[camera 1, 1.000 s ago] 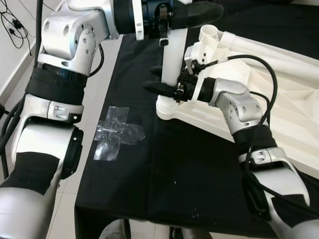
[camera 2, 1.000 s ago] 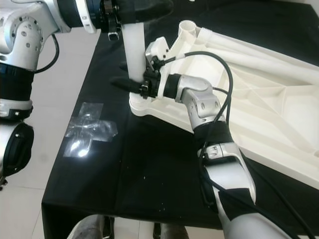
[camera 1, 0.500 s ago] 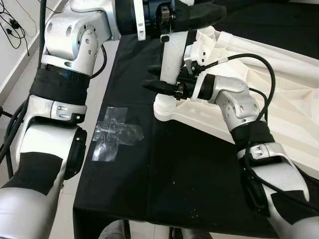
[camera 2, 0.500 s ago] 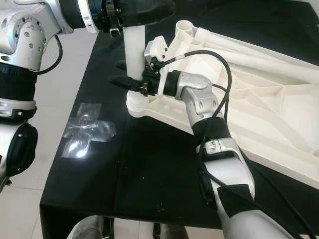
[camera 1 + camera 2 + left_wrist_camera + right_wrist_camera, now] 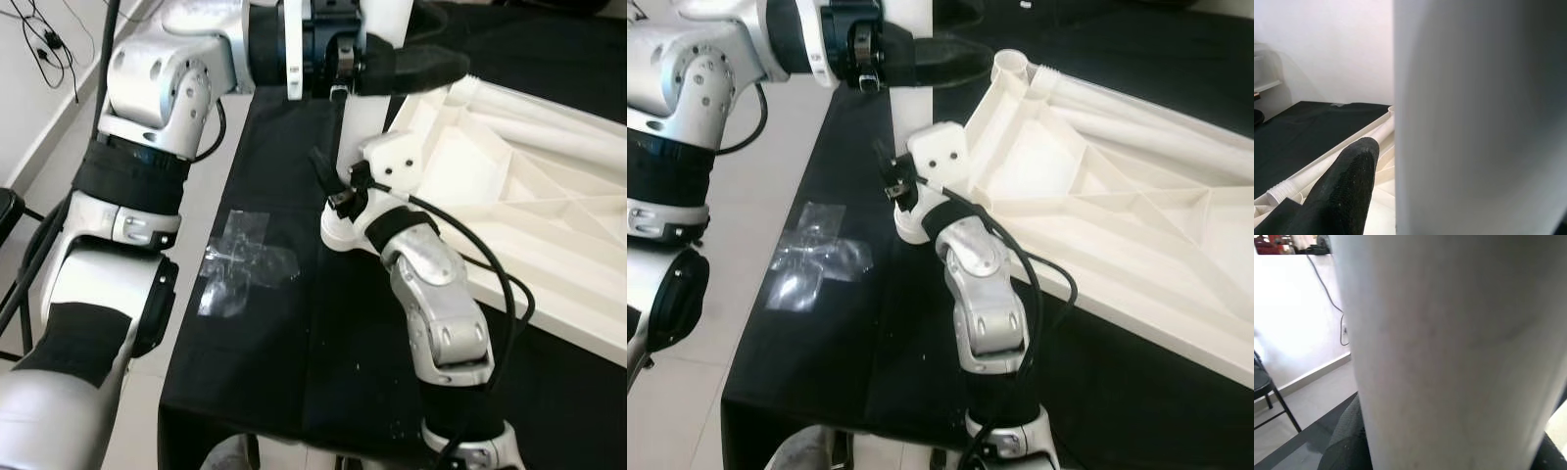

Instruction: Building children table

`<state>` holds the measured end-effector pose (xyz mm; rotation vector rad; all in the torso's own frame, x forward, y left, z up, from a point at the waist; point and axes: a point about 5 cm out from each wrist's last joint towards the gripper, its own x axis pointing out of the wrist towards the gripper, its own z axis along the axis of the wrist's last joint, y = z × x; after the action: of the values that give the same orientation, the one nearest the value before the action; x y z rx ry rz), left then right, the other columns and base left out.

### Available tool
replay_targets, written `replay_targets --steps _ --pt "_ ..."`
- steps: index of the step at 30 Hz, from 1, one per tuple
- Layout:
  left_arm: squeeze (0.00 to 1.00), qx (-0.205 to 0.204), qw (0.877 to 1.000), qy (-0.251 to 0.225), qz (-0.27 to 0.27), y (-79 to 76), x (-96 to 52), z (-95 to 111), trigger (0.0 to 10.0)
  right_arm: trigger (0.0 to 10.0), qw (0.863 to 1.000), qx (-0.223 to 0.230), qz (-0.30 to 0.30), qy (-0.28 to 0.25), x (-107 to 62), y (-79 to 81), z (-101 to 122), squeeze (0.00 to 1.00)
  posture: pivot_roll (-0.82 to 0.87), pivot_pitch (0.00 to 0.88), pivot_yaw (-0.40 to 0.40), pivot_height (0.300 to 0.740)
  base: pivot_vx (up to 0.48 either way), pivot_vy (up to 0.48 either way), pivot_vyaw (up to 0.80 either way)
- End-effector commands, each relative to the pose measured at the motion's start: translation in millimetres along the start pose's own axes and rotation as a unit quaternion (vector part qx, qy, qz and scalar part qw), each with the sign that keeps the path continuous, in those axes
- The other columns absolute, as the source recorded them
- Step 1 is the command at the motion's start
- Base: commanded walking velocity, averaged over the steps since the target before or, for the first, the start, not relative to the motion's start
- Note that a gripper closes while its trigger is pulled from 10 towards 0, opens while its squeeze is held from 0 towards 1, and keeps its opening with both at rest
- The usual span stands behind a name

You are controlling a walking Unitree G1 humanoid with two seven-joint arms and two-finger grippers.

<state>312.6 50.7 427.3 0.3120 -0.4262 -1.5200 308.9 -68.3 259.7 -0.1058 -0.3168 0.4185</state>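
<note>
A white table leg point(image 5: 364, 117) stands upright in the near-left corner socket of the upside-down white tabletop point(image 5: 509, 196). My left gripper point(image 5: 416, 49) is open around the leg near its top; one black finger point(image 5: 1347, 186) lies beside the leg in the left wrist view. My right gripper point(image 5: 338, 181) is shut on the same leg low down, just above the socket base point(image 5: 338, 233), with its forearm reaching up from the near side. One right finger point(image 5: 1344, 440) shows against the leg. A second socket point(image 5: 1011, 64) stands at the tabletop's far corner.
The tabletop lies on a black cloth point(image 5: 284, 372) over a work surface whose left edge drops to a pale floor. A shiny tape cross point(image 5: 245, 262) is stuck on the cloth left of the leg. Cables point(image 5: 39, 29) and a dark chair point(image 5: 8, 206) are at the far left.
The view has shifted. My right forearm has swung from the right of the leg round to its near side, its gripper staying low on the leg. The left gripper stays around the leg at the top.
</note>
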Motion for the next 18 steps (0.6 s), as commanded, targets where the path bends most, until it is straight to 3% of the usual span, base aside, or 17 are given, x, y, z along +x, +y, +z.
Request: replay_targets --steps 1,6,7,8,17,18 --pt "0.0 0.011 1.0 0.001 -0.022 -6.9 7.6 2.7 10.0 0.0 0.994 0.021 0.018 0.102 -2.6 11.8 -38.6 0.0 0.05 0.297 -0.032 0.74 0.0 0.0 0.0" --pt "0.0 0.012 1.0 0.005 -0.021 -6.9 7.6 2.2 10.0 0.0 0.995 0.022 0.016 0.098 -1.1 11.1 -36.8 0.0 0.05 0.293 -0.027 0.74 0.0 0.0 0.0" --pt "0.0 0.009 1.0 0.008 -0.023 -7.2 7.8 1.5 8.3 0.0 0.995 0.023 0.006 0.101 -3.2 12.7 -35.2 0.0 0.05 0.292 -0.026 0.74 0.0 0.0 0.0" --pt "0.0 0.006 1.0 0.009 -0.027 -7.5 8.2 1.1 0.0 0.0 0.994 0.025 -0.001 0.104 -5.1 14.4 -33.7 0.0 0.06 0.291 -0.024 0.74 0.0 0.0 0.0" --pt "0.0 0.005 0.999 0.005 -0.044 -9.1 9.5 2.5 0.0 0.0 0.992 0.046 -0.02 0.115 -11.7 20.5 -28.6 0.0 0.05 0.292 -0.019 0.74 0.0 0.0 0.0" --pt "0.0 0.008 0.999 0.003 -0.047 -9.6 9.8 2.9 0.0 2.4 0.992 0.054 -0.02 0.115 -11.6 21.1 -28.0 0.0 0.05 0.292 -0.019 0.74 0.0 0.0 0.0"
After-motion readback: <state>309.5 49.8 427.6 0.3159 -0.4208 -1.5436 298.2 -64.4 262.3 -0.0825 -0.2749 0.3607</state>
